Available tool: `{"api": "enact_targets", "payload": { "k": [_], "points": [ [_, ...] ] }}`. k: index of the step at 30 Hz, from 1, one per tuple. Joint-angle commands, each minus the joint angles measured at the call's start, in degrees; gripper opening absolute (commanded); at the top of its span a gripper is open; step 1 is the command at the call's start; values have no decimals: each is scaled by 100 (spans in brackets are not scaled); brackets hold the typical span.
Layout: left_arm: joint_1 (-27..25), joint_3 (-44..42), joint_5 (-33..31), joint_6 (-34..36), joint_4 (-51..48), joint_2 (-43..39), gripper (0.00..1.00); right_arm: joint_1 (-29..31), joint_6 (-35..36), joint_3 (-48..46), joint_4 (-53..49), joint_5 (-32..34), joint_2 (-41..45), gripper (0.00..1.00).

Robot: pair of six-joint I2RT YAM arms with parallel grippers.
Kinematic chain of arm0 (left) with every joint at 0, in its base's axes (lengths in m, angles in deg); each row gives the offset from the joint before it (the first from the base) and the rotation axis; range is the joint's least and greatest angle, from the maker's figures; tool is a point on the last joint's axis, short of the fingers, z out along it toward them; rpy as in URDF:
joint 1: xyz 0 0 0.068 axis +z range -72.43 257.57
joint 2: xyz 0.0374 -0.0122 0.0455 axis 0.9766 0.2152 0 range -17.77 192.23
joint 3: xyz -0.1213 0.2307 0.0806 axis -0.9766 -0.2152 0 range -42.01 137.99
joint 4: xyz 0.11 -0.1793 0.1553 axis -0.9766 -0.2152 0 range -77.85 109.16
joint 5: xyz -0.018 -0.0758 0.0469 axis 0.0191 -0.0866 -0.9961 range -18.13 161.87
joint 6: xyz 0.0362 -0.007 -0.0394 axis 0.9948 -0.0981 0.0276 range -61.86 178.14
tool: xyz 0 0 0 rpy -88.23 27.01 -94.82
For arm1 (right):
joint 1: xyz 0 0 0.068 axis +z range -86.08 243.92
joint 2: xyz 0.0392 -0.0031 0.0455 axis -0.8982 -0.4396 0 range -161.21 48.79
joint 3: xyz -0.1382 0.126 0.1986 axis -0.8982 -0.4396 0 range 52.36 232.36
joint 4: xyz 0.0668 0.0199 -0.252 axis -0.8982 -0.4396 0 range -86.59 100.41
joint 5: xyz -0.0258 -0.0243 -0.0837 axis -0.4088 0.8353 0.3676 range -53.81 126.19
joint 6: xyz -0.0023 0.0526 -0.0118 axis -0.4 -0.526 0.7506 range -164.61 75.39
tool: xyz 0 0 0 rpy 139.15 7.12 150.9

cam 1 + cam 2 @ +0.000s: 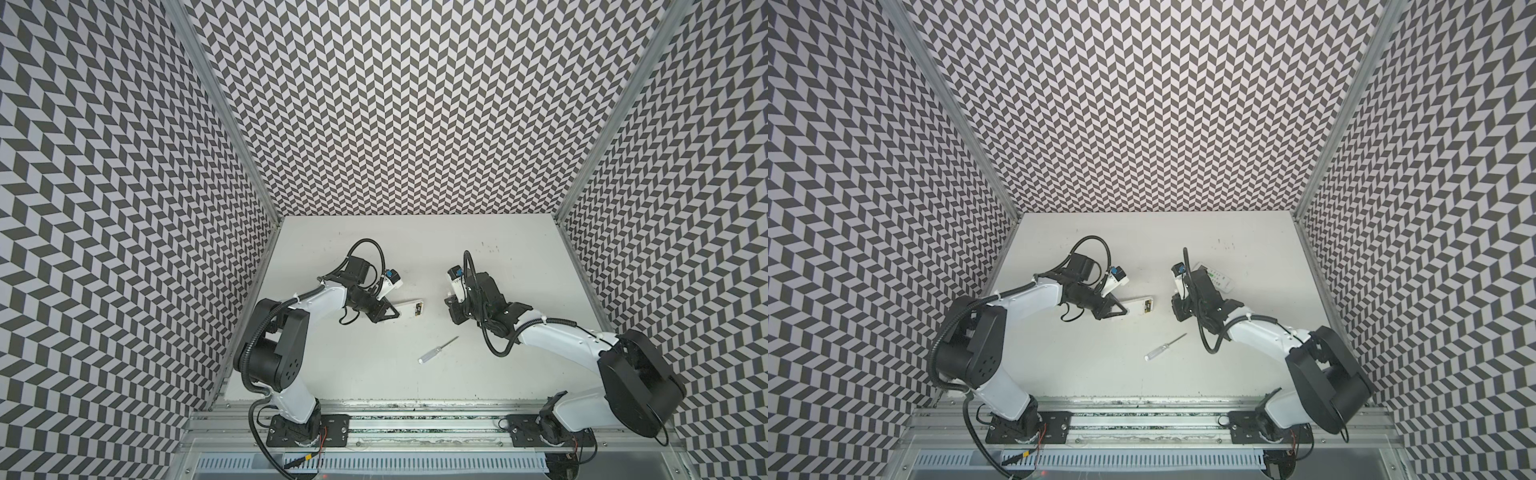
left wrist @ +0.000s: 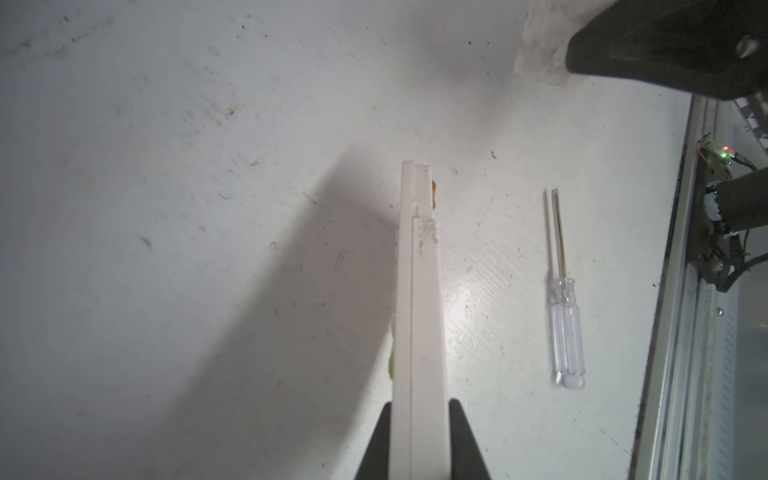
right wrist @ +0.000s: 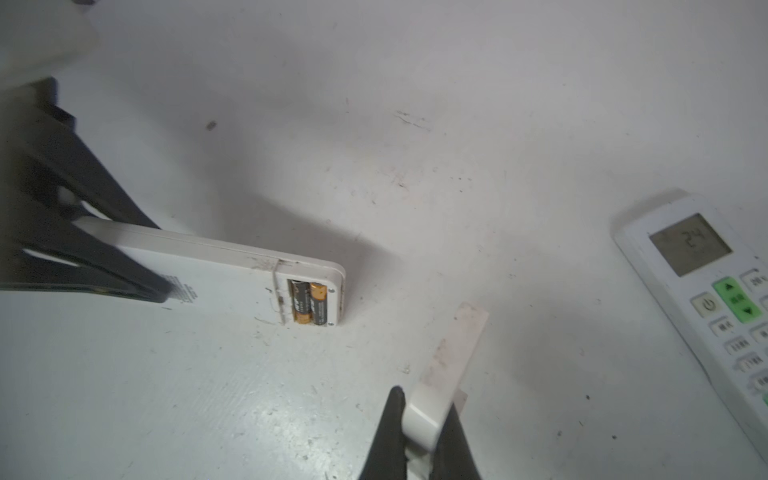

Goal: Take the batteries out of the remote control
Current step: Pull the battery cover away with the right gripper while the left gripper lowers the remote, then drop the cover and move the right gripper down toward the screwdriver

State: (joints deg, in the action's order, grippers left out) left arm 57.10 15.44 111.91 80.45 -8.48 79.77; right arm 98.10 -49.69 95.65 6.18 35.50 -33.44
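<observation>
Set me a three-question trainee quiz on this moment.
1. True or false: both batteries sit in the open compartment of the remote control.
2. What does the right gripper hold? A) battery cover B) screwdriver C) nothing
3. Fill in: the left gripper is shut on the ____.
Key: 1 true; 2 A; 3 remote control.

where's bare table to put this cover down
Bare: far table along the back wall, and the strip between screwdriver and front rail. Crowded: between the held remote control and right gripper, and around the other remote.
</observation>
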Motion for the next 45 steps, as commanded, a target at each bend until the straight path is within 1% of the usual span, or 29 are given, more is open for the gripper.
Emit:
{"api": "enact_targets", "payload": {
  "k": [1,4,6,9,12,14,16,18,20,22,27,31,33,35,36,38,40,44,45],
  "points": [
    [-136,364,189,77,-374,247,5,-276,-252,119,-572,556,-140,0],
    [-185,609,-132,57,-491,500,10,-520,-323,188,-766,673,-331,0],
    [-182,716,-236,-46,-515,636,13,-593,-344,247,-881,774,-466,1],
    [-188,734,-352,-86,-481,662,19,-628,-328,303,-941,863,-605,2],
    [-194,694,-547,-154,-363,583,29,-657,-356,318,-931,886,-701,3],
    [-194,624,-752,-182,-244,518,39,-666,-354,312,-922,877,-742,5],
    [-187,548,-1051,-221,-90,432,49,-666,-349,320,-922,869,-759,11],
    [-190,455,-1401,-244,77,346,56,-665,-332,321,-930,847,-743,18],
    [-186,376,-1715,-217,205,278,60,-657,-340,342,-948,826,-695,26],
    [-193,333,-1888,-126,256,200,63,-652,-355,339,-956,803,-635,31],
    [-268,168,-2125,86,337,-3,72,-649,-406,344,-1018,717,-443,41],
    [-462,-63,-2185,161,457,-211,81,-589,-496,277,-1100,675,-247,48],
    [-509,-147,-2168,79,543,-314,89,-495,-583,268,-1182,658,-137,51],
    [-544,-245,-2153,31,659,-396,98,-307,-681,225,-1196,632,28,56],
    [-567,-308,-2178,16,735,-425,100,-203,-725,192,-1179,622,97,58],
    [-600,-493,-2291,-8,959,-502,100,48,-844,93,-1093,656,243,66],
    [-644,-662,-2467,-5,1141,-564,100,225,-952,-11,-992,655,319,72],
    [-787,-813,-2601,55,1339,-564,100,579,-1199,-49,-917,888,242,84],
    [-830,-819,-2647,61,1370,-539,100,676,-1230,-27,-913,974,190,85]
  ]
}}
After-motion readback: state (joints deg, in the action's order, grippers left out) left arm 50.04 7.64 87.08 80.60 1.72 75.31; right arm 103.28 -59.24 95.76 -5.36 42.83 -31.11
